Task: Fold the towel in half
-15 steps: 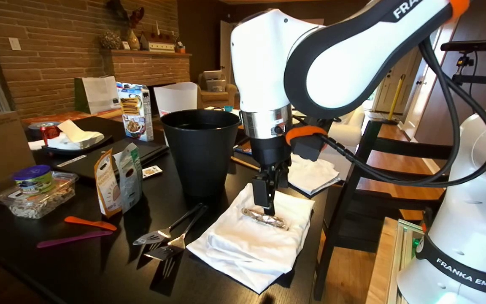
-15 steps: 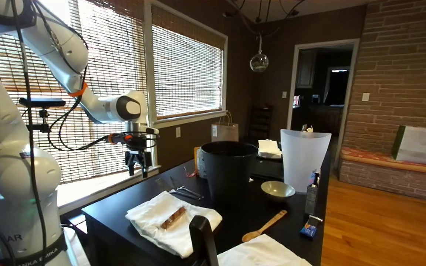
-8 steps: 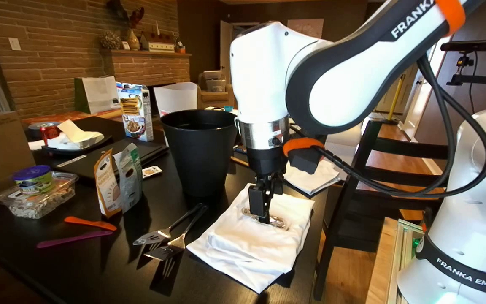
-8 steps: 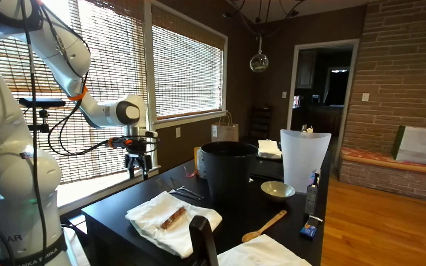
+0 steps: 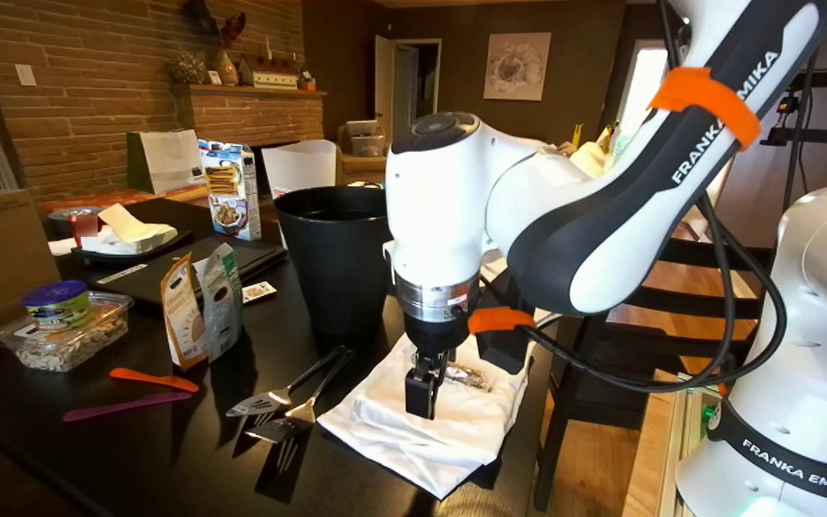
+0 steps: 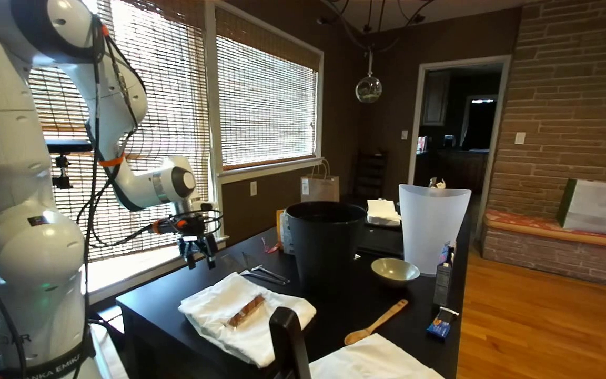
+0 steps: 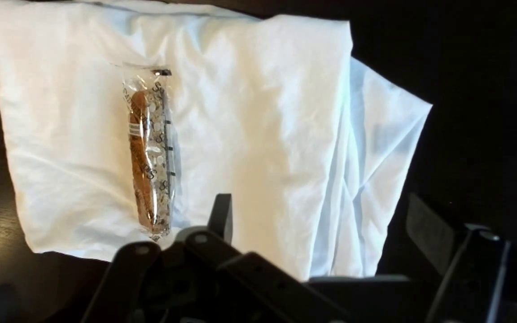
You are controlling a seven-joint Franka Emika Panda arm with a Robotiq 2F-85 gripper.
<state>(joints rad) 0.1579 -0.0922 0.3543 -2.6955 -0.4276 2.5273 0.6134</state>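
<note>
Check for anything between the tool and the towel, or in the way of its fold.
Nothing visible stands between the tool and the towel. On the towel, though, lies a wrapped bar, to one side of the open tool in the wrist view; it would likely hinder the fold.

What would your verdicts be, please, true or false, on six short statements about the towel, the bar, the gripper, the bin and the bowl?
1. The bar lies on the towel. True.
2. The bin and the bowl both stand on the table. True.
3. The towel lies inside the bowl. False: it lies on the table.
4. The gripper is open. True.
5. The gripper holds the bar. False: it holds nothing.
6. The bowl is upside down. False: its opening faces up.
</note>
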